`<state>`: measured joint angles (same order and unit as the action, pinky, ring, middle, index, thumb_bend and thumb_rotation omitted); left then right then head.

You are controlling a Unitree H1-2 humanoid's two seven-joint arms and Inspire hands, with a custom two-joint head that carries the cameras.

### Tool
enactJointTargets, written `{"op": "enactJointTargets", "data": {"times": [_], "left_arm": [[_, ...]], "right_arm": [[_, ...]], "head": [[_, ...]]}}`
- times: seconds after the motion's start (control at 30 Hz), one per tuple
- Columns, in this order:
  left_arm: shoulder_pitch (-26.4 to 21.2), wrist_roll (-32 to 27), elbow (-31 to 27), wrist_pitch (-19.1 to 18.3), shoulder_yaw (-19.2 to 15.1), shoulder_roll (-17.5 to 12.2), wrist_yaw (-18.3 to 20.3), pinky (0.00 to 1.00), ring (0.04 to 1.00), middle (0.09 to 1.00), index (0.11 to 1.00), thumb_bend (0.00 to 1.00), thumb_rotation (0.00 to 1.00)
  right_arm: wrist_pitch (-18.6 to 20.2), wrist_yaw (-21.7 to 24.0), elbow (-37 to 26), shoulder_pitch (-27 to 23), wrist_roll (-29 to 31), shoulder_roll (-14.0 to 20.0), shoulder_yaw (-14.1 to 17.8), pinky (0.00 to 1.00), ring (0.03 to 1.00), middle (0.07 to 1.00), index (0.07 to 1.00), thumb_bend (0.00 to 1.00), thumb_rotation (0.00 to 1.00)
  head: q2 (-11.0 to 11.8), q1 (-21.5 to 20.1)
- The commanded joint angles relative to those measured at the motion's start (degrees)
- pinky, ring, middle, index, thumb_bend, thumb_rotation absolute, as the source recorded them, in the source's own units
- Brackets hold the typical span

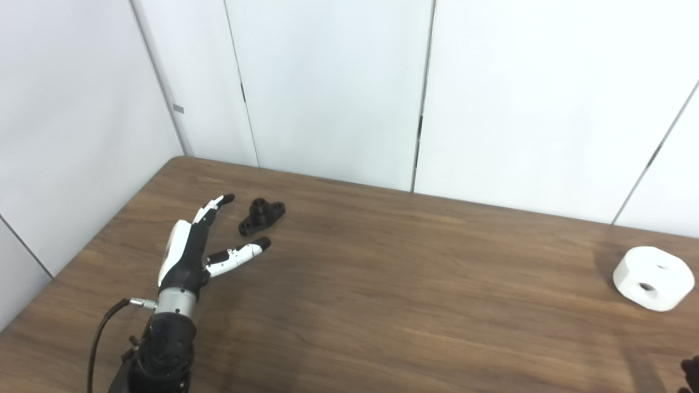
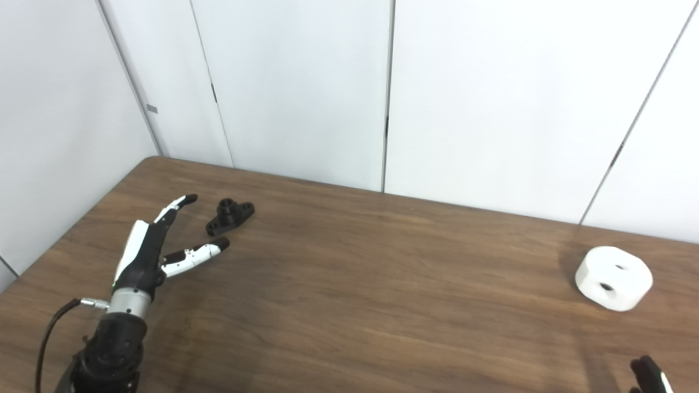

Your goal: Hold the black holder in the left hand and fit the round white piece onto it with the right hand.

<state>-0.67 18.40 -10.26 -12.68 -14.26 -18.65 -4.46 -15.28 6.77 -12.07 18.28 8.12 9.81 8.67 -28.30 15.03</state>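
Item: small black plastic holder with a raised boss and flanged ends [image 1: 261, 216], lying on the brown wood-grain table [image 1: 382, 284], left of centre.

Item: left hand [image 1: 188, 248], released, fingers and thumb spread either side of the holder without touching it. Advice: close on the flanges, leaving the boss clear.

Item: round white piece with holes [image 1: 653, 278], far right, well apart.

Item: right hand [image 2: 650, 375], fingertips only at the lower right corner; state cannot be told. The left eye view shows barely a sliver of it.
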Motion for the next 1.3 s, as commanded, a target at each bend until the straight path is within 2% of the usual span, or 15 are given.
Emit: {"op": "enactJointTargets", "data": {"times": [0.0,0.27,0.33,0.4,0.5,0.7,0.83,0.9,0.97,1.03,1.27], "left_arm": [[-2.71,0.96,0.21,1.96,-0.70,-2.38,-1.59,1.00,1.000,0.953,0.889,0.87,0.40],[-5.89,6.82,6.37,2.81,1.81,-5.15,-4.11,1.00,0.976,0.920,0.859,0.88,0.42],[-6.78,7.86,7.50,1.66,2.42,-5.50,-4.32,1.00,0.968,0.915,0.854,0.90,0.42],[-7.73,8.82,8.76,0.90,2.90,-5.75,-4.43,1.00,0.964,0.915,0.852,0.90,0.42],[-9.25,9.36,10.97,0.93,3.45,-5.92,-4.94,1.00,0.957,0.909,0.837,0.91,0.40],[-11.96,10.14,15.59,2.34,4.93,-6.50,-6.44,1.00,0.943,0.890,0.807,0.92,0.37],[-14.03,10.74,18.03,0.97,6.09,-6.83,-6.46,1.00,0.952,0.896,0.800,0.91,0.38],[-15.00,11.24,19.16,0.22,6.58,-6.94,-6.65,1.00,0.953,0.897,0.791,0.90,0.36],[-15.87,11.72,20.36,-0.27,6.97,-7.08,-6.80,1.00,0.954,0.899,0.786,0.89,0.36],[-16.61,11.56,21.25,-0.69,7.00,-6.97,-6.65,1.00,0.956,0.900,0.782,0.89,0.35],[-18.14,11.44,24.79,-1.47,7.15,-6.37,-8.16,1.00,0.959,0.895,0.786,0.88,0.34]], "right_arm": [[0.10,-0.69,2.46,0.66,-0.13,-0.51,0.09,1.00,1.000,0.953,0.954,0.52,1.00],[1.07,-0.72,1.75,0.87,-0.21,-0.49,-0.02,1.00,1.000,0.961,0.948,0.57,1.00],[1.53,-0.92,1.44,0.98,-0.41,-0.58,0.03,1.00,1.000,0.966,0.949,0.59,1.00],[1.05,-0.99,1.41,0.97,-0.58,-0.69,0.05,1.00,1.000,0.960,0.946,0.58,1.00],[0.06,-0.55,2.00,0.83,-0.02,-0.56,-0.06,1.00,1.000,0.954,0.947,0.54,1.00],[0.99,-0.89,1.38,0.99,-0.46,-0.74,-0.16,1.00,1.000,0.953,0.952,0.54,1.00],[0.93,-0.67,1.20,1.02,-0.16,-0.81,-0.27,1.00,1.000,0.951,0.946,0.53,1.00],[0.14,0.25,2.14,0.87,-0.40,0.11,-0.55,1.00,1.000,0.974,0.974,0.57,1.00],[0.72,0.72,2.09,0.87,-0.03,0.60,-0.75,1.00,1.000,0.992,0.995,0.63,1.00],[1.80,0.80,1.56,0.88,0.67,0.81,-0.95,1.00,1.000,0.998,0.999,0.66,1.00],[4.96,0.26,-0.12,0.92,2.27,0.45,-0.88,1.00,1.000,0.988,0.997,0.66,1.00]], "head": [[-0.03,0.01],[-0.26,-0.35],[-0.28,-0.38],[-0.34,-0.41],[-0.34,-0.41],[-0.38,-0.72],[-0.43,-0.72],[-0.43,-0.72],[-0.54,-0.71],[-0.58,-0.92],[-0.78,-1.22]]}}
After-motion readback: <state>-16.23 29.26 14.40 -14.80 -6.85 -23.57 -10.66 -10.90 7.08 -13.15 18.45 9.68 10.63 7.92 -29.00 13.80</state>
